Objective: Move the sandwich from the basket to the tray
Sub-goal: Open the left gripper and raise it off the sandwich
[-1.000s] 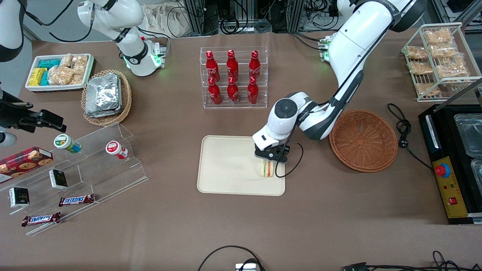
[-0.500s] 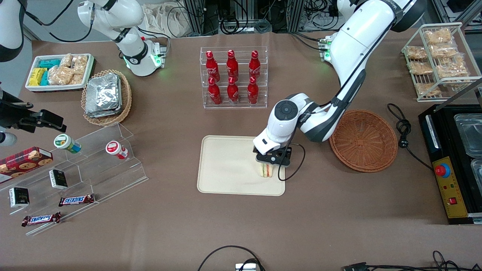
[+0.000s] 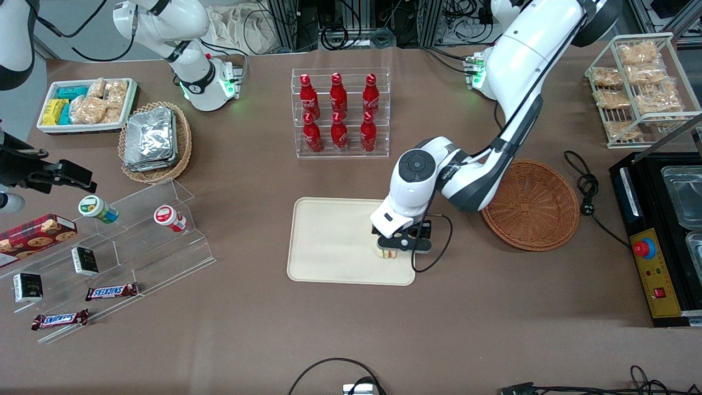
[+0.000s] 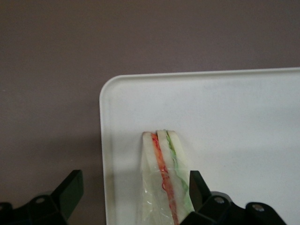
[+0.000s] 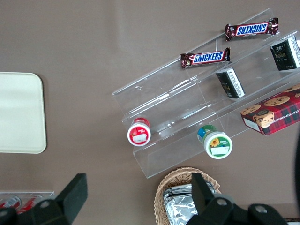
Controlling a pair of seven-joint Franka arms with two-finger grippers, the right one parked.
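The sandwich (image 4: 164,178), a pale wedge with red and green filling lines, stands on the cream tray (image 4: 234,117) close to one rounded corner. In the front view only a sliver of the sandwich (image 3: 389,253) shows under the wrist, at the tray's (image 3: 329,241) end nearest the basket. My left gripper (image 4: 133,183) is open and raised above it: one finger (image 4: 196,185) hangs clear on the green-edged side, the other finger (image 4: 71,186) stands well apart over the brown table. From the front the gripper (image 3: 392,248) hangs well above the tray. The reddish-brown wicker basket (image 3: 535,211) holds nothing.
A clear rack of red bottles (image 3: 340,112) stands farther from the front camera than the tray. A black cable (image 3: 436,249) loops off the wrist beside the tray. A black machine (image 3: 658,236) and a wire snack rack (image 3: 636,88) sit at the working arm's end, and clear display steps (image 3: 137,241) at the parked arm's.
The wrist has shifted slightly toward the front camera and the basket end of the tray, now covering most of the sandwich. The upper arm has shifted slightly toward the basket.
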